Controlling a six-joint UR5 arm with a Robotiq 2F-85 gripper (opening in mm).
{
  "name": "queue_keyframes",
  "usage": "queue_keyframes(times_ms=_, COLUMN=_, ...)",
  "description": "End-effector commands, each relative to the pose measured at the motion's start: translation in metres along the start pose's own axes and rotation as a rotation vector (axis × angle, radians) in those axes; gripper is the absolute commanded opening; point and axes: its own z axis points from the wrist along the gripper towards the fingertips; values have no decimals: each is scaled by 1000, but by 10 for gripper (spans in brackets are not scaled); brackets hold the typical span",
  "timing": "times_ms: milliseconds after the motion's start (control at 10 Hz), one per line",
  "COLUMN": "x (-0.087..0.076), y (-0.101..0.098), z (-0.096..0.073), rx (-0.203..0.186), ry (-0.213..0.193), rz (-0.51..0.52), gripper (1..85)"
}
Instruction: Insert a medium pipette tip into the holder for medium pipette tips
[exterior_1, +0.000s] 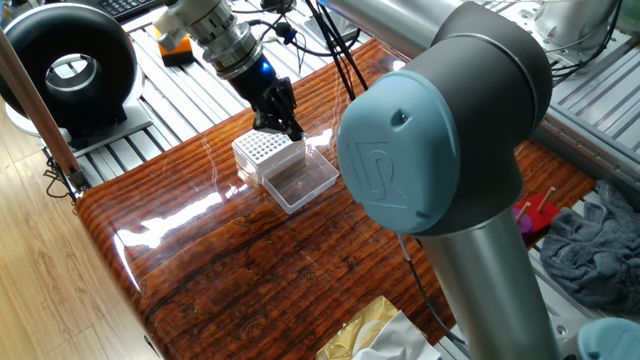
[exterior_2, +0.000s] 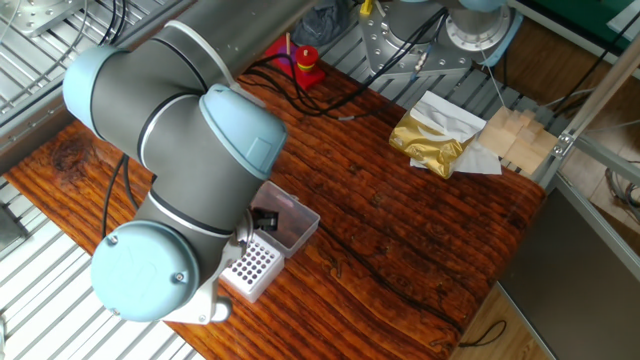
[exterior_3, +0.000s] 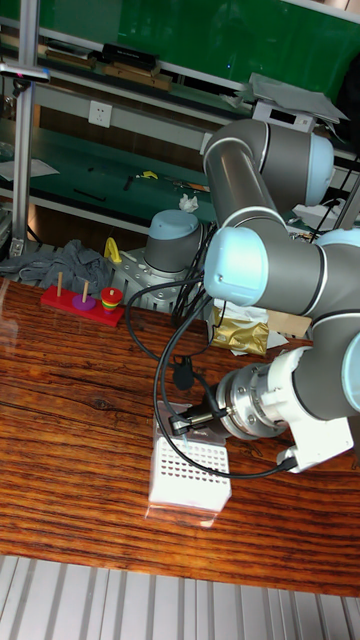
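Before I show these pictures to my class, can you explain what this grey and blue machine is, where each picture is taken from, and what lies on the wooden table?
It is one jointed robot arm with a black two-finger pincer at its end. Two pictures look down on the table from opposite sides; the tall one also looks down on it from high up.

The pincer hangs just over a small clear box with a white grid of holes, the holder for pipette tips, whose clear lid lies open beside it. Whether the pincer holds a tip is too small to tell.

Also on the table: a crumpled gold foil bag, and in the tall view a red toy with coloured rings on pegs.
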Motion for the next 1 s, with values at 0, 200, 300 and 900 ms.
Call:
queue_keyframes(times_ms=0, x=-3, y=2, z=-1, rx=4, ry=0, rz=-3, gripper=70)
queue_keyframes(times_ms=200, x=-7, y=2, z=0, rx=10, ry=-5, rz=-2, gripper=70)
queue_keyframes(times_ms=300, x=-7, y=3, z=0, rx=10, ry=-7, rz=-1, gripper=70)
queue_keyframes(times_ms=900, x=-7, y=4, z=-4, rx=18, ry=7, rz=6, gripper=70)
